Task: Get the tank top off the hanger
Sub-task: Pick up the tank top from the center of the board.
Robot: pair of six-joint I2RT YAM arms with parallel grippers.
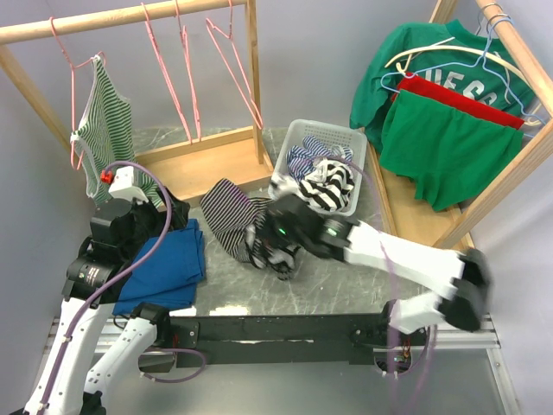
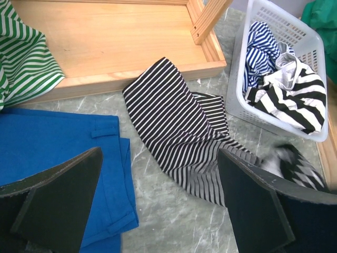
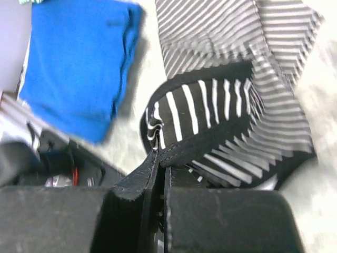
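The green-and-white striped tank top hangs on a pink hanger at the left end of the left rack; its hem shows in the left wrist view. My left gripper is open and empty, high over the table between a folded blue cloth and a black-and-white striped garment, below and right of the tank top. My right gripper is shut on the dark hem of the striped garment, pinching it between the jaws.
Several empty pink hangers hang on the left wooden rack, whose base board lies behind the cloths. A white basket holds striped clothes. The right rack carries a green sweatshirt and green shorts.
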